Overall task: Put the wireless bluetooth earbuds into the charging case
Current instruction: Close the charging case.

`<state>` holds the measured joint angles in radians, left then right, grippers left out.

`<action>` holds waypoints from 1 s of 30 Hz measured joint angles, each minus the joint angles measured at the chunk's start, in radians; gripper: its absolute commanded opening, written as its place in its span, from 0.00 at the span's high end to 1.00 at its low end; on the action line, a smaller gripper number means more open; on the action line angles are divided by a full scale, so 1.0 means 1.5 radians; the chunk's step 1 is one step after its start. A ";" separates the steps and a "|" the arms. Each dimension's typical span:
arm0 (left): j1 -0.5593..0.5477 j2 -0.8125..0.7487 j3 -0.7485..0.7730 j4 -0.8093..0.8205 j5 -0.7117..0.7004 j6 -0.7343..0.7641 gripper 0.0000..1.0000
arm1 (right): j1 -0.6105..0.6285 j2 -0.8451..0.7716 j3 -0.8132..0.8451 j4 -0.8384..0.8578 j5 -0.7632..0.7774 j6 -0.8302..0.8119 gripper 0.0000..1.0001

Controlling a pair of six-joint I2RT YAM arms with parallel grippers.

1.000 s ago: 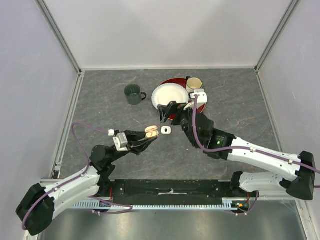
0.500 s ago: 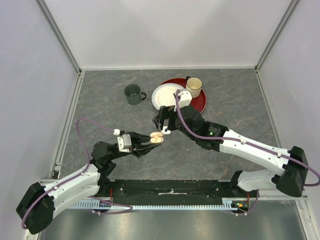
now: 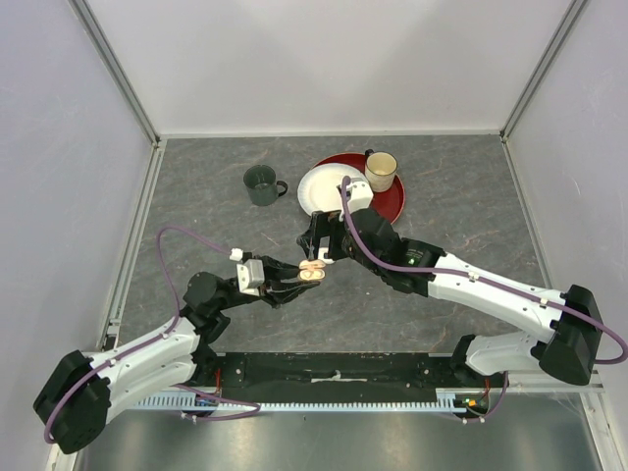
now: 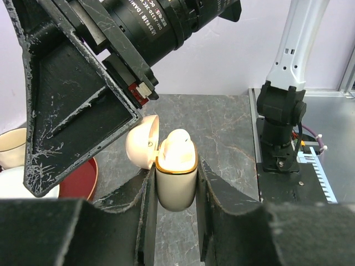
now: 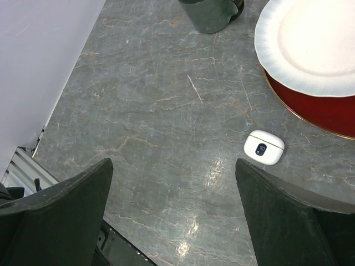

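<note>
A peach charging case [image 4: 176, 180] stands upright between my left gripper's [image 4: 175, 191] fingers, which are shut on its body. Its lid [image 4: 142, 141] is swung open to the left. A pale earbud [image 4: 177, 142] sits in its mouth. From above, the case [image 3: 314, 272] is just below my right gripper [image 3: 319, 240]. The right gripper [image 5: 172, 164] is open and holds nothing, hovering over bare table. A white closed case [image 5: 264, 147] with a small dark display lies on the table beside its right finger. Other earbuds are not in view.
At the back of the table are a dark green mug [image 3: 261, 183], a white plate [image 3: 329, 186] on a red plate [image 3: 391, 203], and a cream mug [image 3: 381, 170]. The red plate's rim [image 5: 316, 113] is close to the white case. White walls enclose the table.
The right gripper has swung left and toward me, ending above the peach case. The left gripper has carried the case slightly right and nearer. Both grips are unchanged.
</note>
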<state>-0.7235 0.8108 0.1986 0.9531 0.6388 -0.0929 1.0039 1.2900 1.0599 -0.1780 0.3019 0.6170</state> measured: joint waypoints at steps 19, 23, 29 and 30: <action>0.000 0.004 0.004 -0.028 -0.001 0.000 0.98 | -0.002 -0.050 -0.031 -0.001 -0.003 0.009 0.02; 0.000 0.004 0.004 -0.030 -0.001 0.000 0.98 | -0.002 -0.050 -0.047 -0.001 -0.014 0.018 0.02; -0.001 0.005 0.004 -0.048 -0.004 0.000 0.98 | -0.005 -0.053 -0.065 0.008 -0.029 0.031 0.02; -0.001 0.005 0.004 -0.053 -0.007 -0.001 0.98 | -0.005 -0.056 -0.069 0.010 -0.030 0.033 0.02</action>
<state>-0.7242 0.8185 0.2050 0.8738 0.6285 -0.0937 0.9958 1.2057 0.9558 -0.1623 0.2577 0.6666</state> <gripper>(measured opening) 0.345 0.979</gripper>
